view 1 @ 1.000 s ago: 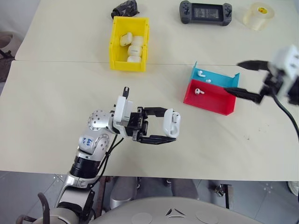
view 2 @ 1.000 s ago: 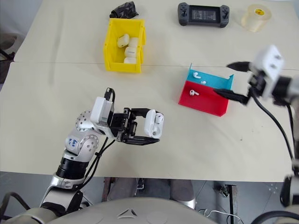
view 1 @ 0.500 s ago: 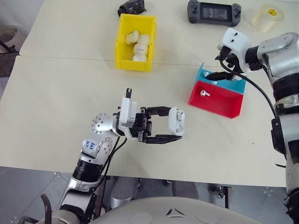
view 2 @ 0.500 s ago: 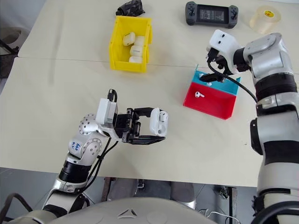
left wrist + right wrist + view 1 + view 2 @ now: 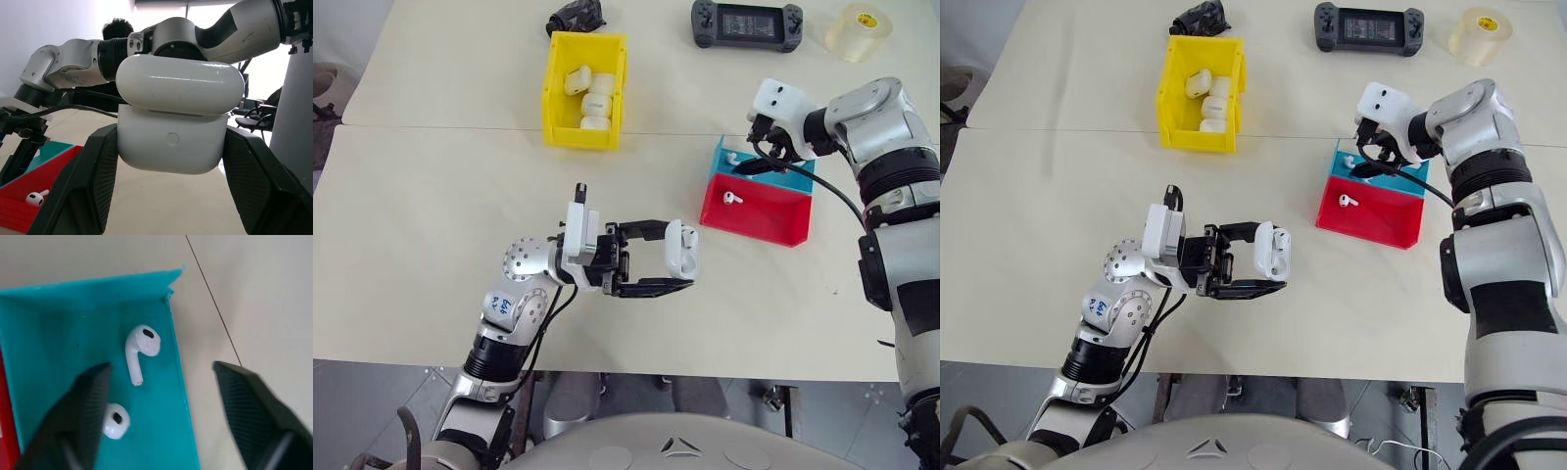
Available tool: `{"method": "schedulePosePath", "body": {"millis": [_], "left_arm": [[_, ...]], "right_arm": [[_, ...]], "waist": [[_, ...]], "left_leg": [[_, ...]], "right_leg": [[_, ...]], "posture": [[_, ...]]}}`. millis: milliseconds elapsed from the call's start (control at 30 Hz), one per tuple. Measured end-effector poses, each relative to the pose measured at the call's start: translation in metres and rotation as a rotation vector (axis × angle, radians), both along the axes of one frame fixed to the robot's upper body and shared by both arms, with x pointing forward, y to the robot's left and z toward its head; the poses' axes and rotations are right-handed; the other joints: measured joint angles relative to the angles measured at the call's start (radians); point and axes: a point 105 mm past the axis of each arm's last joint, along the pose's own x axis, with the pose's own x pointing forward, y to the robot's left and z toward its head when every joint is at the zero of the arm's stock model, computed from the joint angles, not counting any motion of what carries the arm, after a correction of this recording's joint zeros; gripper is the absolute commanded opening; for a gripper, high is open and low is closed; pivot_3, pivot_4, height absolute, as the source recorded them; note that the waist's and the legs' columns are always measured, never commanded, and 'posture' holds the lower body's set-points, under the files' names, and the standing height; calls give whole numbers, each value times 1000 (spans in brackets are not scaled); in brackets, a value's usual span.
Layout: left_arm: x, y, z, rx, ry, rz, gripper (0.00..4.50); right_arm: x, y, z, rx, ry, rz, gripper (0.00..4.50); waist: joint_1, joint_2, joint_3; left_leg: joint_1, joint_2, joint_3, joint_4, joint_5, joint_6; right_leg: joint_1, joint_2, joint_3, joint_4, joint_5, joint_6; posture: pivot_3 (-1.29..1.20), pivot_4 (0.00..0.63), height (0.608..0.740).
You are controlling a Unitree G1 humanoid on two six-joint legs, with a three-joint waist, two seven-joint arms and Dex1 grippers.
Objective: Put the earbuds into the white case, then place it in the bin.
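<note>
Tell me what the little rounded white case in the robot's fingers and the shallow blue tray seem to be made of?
The rounded white case looks like hard glossy plastic: window light reflects off its lid. The shallow blue tray looks like thin matte sheet, plastic or card, with a folded corner and no shine; which one is unclear.

the two head views look steeply down from above the table [image 5: 431, 196], a little apart — both take in the yellow bin [image 5: 584, 90], the red tray [image 5: 759, 211] and both arms. the left wrist camera sits close behind a white case [image 5: 176, 117], facing roughly level toward the red tray. the right wrist camera looks down, very near, into a blue tray [image 5: 58, 328] — probably the one beside the red.
</note>
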Motion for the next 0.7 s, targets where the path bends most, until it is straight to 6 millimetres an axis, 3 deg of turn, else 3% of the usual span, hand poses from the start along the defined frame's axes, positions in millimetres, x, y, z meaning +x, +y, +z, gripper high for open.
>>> {"method": "schedulePosePath", "body": {"millis": [33, 700], "left_arm": [[0, 0, 0, 0, -1, 0, 2870], [2, 1, 2, 1, -5, 18, 2870]], "right_arm": [[-1, 1, 0, -5, 3, 13, 2167], [3, 25, -2, -16, -17, 89, 2167]], "waist": [[-1, 0, 0], [-17, 0, 0]], "left_leg": [[0, 0, 0, 0, 0, 0], [1, 1, 0, 0, 1, -1]], "right_leg": [[0, 0, 0, 0, 0, 0], [0, 0, 0, 1, 0, 0]], "posture": [[0, 150, 740], [0, 150, 740]]}}
